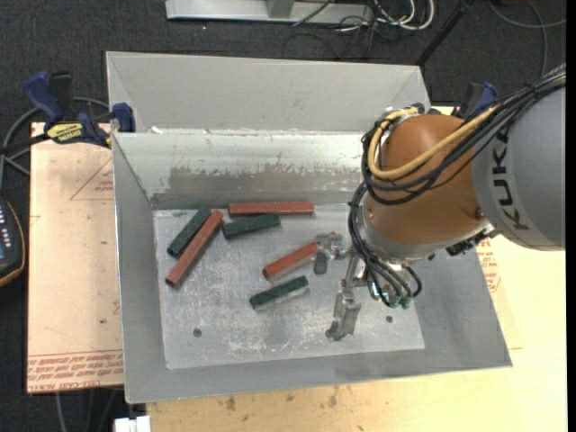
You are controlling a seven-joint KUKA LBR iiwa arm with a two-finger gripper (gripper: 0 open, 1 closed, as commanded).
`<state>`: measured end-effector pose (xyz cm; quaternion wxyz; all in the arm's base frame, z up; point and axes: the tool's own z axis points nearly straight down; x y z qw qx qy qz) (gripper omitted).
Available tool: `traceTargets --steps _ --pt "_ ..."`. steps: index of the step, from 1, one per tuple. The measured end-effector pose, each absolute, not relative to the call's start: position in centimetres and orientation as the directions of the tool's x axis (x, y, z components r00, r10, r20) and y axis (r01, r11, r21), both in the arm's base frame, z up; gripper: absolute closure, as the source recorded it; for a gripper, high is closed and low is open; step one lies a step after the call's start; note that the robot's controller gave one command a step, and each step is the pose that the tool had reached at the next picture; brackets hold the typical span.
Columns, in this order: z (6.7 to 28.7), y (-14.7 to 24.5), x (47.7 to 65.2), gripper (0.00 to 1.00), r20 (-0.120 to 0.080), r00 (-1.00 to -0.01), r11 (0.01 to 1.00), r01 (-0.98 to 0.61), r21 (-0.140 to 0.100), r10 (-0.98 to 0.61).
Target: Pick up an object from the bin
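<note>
camera view, gripper over bin floor, red bar beside

black "KUK" letters, on grey arm

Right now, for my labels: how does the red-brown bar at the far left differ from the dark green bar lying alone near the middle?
The red-brown bar is rust-coloured and longer; the dark green bar is shorter. The red-brown bar slants steeply; the dark green bar lies nearer level. The red-brown bar has another green bar close beside it; the dark green bar lies apart. Both are slim bars.
</note>
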<state>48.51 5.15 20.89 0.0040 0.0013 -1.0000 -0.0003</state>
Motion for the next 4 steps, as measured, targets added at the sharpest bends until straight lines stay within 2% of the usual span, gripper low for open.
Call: traceTargets --steps 1,2,3,4 --pt "6.7 8.5 54.6 0.0 -0.005 -0.998 0.998 -0.065 0.002 -0.065" --pt "7.2 8.5 54.5 1.0 -0.001 -0.998 0.998 -0.064 0.003 -0.064" --pt "21.8 8.8 56.3 1.0 -0.012 -0.999 0.999 -0.04 0.002 -0.04" --pt "26.4 10.6 56.1 1.0 -0.009 -0.999 0.999 -0.041 0.003 -0.041"
